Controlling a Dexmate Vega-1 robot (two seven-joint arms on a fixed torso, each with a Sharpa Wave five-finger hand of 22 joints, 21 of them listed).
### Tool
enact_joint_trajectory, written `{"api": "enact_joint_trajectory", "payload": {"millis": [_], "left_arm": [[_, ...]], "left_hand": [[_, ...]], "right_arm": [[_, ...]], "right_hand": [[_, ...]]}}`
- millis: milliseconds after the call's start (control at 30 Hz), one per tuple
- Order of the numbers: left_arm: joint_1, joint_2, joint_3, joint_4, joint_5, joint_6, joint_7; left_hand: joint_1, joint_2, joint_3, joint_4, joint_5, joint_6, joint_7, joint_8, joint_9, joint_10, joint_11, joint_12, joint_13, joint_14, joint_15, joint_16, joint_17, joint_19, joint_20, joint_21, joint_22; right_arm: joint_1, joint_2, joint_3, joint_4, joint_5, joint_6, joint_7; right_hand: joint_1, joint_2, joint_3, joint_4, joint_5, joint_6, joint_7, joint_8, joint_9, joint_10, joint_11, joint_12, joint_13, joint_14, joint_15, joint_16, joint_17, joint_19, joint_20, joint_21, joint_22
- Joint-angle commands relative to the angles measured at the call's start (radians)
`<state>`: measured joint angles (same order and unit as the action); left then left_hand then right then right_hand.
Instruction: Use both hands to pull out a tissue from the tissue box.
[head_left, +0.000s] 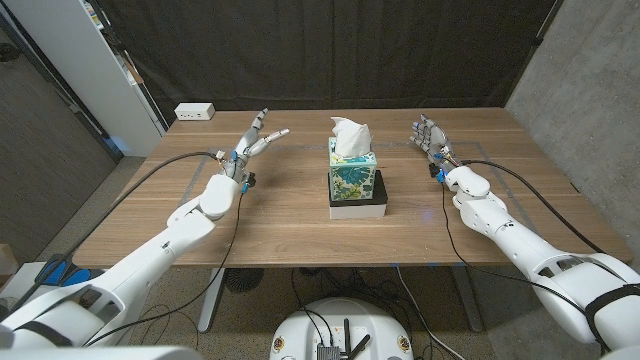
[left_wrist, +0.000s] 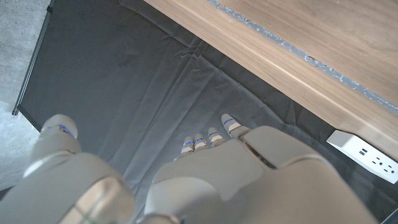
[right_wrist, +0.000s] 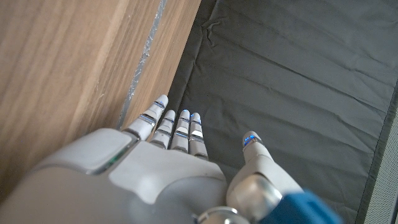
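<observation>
The tissue box (head_left: 353, 178), teal with a leaf pattern, stands upright on a black and white base at the middle of the wooden table (head_left: 300, 215). A white tissue (head_left: 350, 136) sticks up from its top. My left hand (head_left: 257, 141) hovers left of the box, well apart from it, fingers spread and holding nothing. My right hand (head_left: 431, 140) stands right of the box, also apart, fingers extended and empty. The left wrist view shows my left hand (left_wrist: 230, 168) from behind, and the right wrist view shows my right hand (right_wrist: 168, 162) with its fingers (right_wrist: 181, 127) straight, pointing past the table's far edge.
A white power strip (head_left: 195, 112) lies at the table's far left corner, also seen as a power strip (left_wrist: 367, 154) in the left wrist view. A dark curtain (head_left: 330, 50) hangs behind the table. Black cables (head_left: 170, 165) run along both arms.
</observation>
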<state>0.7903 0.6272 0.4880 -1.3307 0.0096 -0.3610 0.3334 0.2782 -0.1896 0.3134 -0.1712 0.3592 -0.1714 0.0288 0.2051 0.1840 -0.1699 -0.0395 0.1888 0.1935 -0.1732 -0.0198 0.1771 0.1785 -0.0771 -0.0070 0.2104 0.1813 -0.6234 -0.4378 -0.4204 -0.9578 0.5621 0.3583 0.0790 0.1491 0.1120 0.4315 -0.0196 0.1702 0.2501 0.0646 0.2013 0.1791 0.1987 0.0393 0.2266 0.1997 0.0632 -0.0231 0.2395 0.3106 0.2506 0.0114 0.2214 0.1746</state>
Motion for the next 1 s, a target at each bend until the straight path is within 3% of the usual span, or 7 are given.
{"api": "enact_joint_trajectory", "payload": {"millis": [33, 1000], "left_arm": [[0.066, 0.015, -0.013, -0.087, 0.007, 0.035, 0.034], [0.282, 0.062, -0.074, -0.315, 0.005, 0.065, 0.074]], "left_hand": [[0.015, 0.003, -0.008, 0.0, 0.011, -0.398, 0.002, 0.008, 0.003, -0.245, -0.005, 0.008, 0.001, -0.15, 0.001, 0.006, 0.002, 0.004, -0.002, -0.002, 0.004], [0.035, 0.012, -0.029, 0.006, 0.019, -0.369, -0.002, 0.018, 0.002, -0.23, -0.009, 0.013, 0.001, -0.146, -0.002, 0.007, 0.001, 0.012, 0.004, -0.001, 0.004]], "right_arm": [[-0.021, -0.01, 0.009, -0.025, 0.007, 0.008, -0.005], [-0.065, -0.025, 0.017, -0.087, 0.004, 0.015, -0.033]], "right_hand": [[0.007, 0.002, -0.004, 0.0, 0.003, 0.008, 0.0, 0.0, 0.005, 0.012, -0.003, -0.002, 0.003, 0.004, 0.003, -0.001, 0.001, 0.007, 0.008, -0.005, 0.002], [0.007, 0.007, -0.006, -0.01, 0.005, 0.01, 0.0, -0.002, 0.005, 0.016, -0.004, -0.007, 0.003, 0.007, 0.003, -0.005, -0.01, 0.01, 0.009, -0.009, 0.002]]}}
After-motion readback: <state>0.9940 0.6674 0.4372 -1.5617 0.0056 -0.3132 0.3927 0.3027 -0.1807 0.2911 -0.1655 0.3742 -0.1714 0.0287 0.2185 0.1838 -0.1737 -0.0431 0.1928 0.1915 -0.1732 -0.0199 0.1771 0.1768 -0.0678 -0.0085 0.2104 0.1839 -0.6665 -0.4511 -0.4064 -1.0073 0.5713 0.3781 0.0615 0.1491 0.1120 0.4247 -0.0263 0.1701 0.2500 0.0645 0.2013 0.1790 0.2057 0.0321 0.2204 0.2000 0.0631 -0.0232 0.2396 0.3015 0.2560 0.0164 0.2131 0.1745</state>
